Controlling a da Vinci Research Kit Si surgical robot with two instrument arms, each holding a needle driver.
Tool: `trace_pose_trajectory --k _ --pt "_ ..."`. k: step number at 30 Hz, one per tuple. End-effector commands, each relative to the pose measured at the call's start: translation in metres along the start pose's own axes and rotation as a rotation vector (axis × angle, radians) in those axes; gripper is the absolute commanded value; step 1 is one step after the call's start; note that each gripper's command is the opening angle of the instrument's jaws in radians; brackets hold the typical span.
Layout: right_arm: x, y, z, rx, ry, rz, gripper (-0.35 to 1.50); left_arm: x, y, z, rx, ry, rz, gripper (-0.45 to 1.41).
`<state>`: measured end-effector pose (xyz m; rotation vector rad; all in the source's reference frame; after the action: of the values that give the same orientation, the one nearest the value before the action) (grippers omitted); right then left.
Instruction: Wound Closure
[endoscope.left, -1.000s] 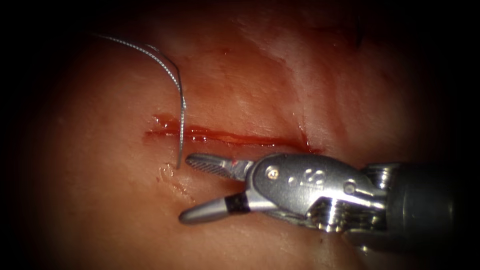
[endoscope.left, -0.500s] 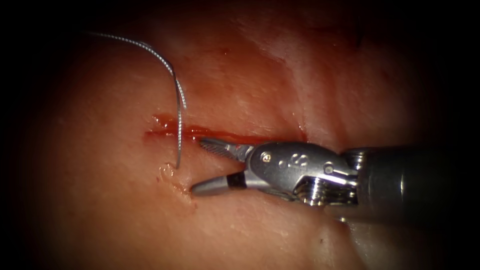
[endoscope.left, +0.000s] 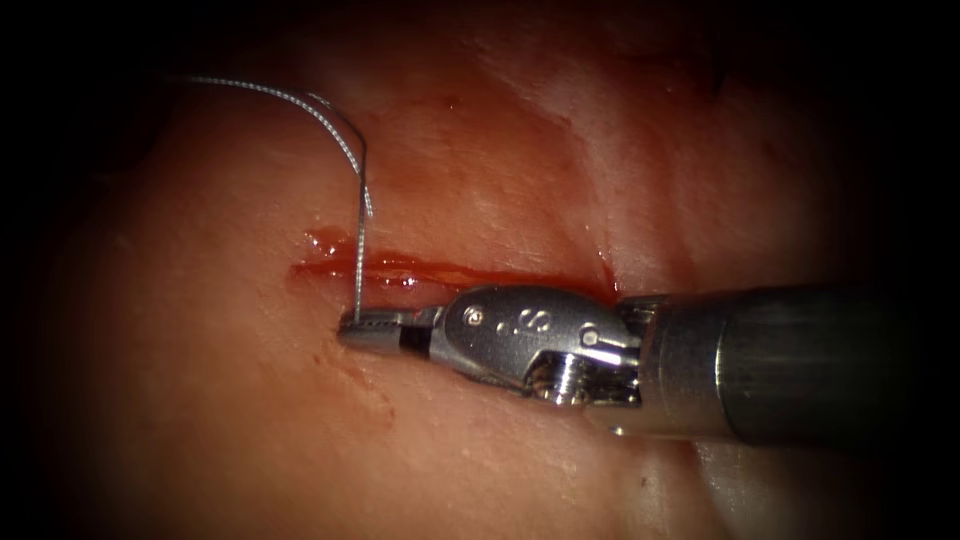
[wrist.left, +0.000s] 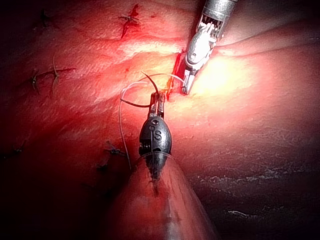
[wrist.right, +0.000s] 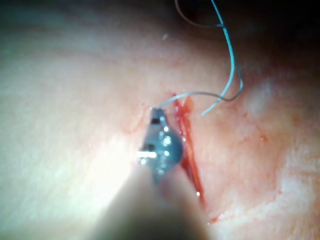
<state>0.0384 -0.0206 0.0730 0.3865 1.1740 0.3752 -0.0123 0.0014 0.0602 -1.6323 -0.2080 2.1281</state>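
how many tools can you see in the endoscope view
1: the right arm's tool, entering from the right just below the cut, shut on the thread near its lower end. Another may lie outside this frame.

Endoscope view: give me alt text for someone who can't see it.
The right gripper, reaching in from the right just below the cut, is shut on the lower end of the thread. The thread rises across the cut's left end, and trails to the upper left over the tissue.
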Motion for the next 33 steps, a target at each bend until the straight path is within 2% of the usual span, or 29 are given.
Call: trace_pose_trajectory --k 1,9,12,19,27,28,29,31,32,33 --pt "0.0003 -0.0002 -0.0002 0.008 0.002 0.004 -0.35 -0.0007 0.0003 0.0010 -0.012 0.004 0.002 -0.45" --pt "0.0041 -0.0040 -0.0056 0.043 0.010 0.025 -0.35 -0.0016 0.0028 0.0052 -0.079 0.028 0.024 -0.45" --pt "0.0055 -0.0059 -0.0064 0.055 0.012 0.010 -0.35 -0.0015 0.0032 0.0058 -0.104 0.035 0.029 -0.45" --pt "0.0084 -0.0105 -0.0058 0.085 0.015 -0.010 -0.35 -0.0010 0.0032 0.0055 -0.117 0.037 0.029 -0.45" --pt "0.0107 -0.0124 -0.0046 0.090 0.044 -0.028 -0.35 -0.0002 0.0026 0.0043 -0.109 0.033 0.022 -0.45" --pt "0.0107 -0.0123 -0.0046 0.089 0.053 -0.027 -0.27 0.0000 0.0025 0.0040 -0.108 0.028 0.020 -0.45" --pt "0.0106 -0.0121 -0.0046 0.088 0.059 -0.026 0.17 0.0002 0.0022 0.0035 -0.100 0.029 0.017 -0.45" --pt "0.0104 -0.0118 -0.0048 0.087 0.068 -0.025 0.86 0.0007 0.0018 0.0026 -0.087 0.036 0.024 -0.45" --pt "0.0102 -0.0116 -0.0050 0.082 0.068 -0.025 1.08 0.0009 0.0015 0.0020 -0.079 0.039 0.026 -0.45" --pt "0.0100 -0.0115 -0.0053 0.077 0.068 -0.026 1.14 0.0011 0.0012 0.0014 -0.070 0.042 0.028 -0.45"
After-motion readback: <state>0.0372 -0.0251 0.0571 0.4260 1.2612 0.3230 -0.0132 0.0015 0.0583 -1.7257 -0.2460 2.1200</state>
